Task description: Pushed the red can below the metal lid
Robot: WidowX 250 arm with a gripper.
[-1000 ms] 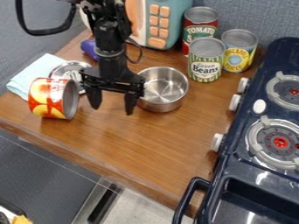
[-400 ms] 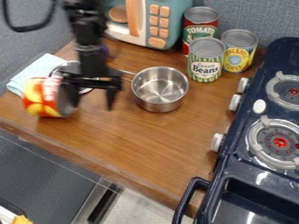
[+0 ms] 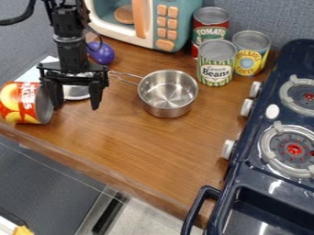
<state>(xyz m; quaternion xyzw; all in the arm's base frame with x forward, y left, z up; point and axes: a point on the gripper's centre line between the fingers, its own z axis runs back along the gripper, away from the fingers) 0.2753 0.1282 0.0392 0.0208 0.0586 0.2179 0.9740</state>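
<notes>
We see the gripper (image 3: 76, 108) near 9 o'clock in view, jaws spread apart. Red can (image 3: 19, 103) lies on its side at the gripper's 9 o'clock, between 8 and 9 o'clock from the metal lid (image 3: 76, 93). One finger overlaps the can's rim; we can't tell if they touch. Pan (image 3: 167, 94) sits toward 3 o'clock of the lid.

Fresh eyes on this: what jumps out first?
Probably the red can, lying on its side at the far left, with the arm's open fingers hanging just right of it and the metal lid partly hidden behind them. Next, the shiny saucepan mid-counter and the dark blue stove along the right edge.
</notes>
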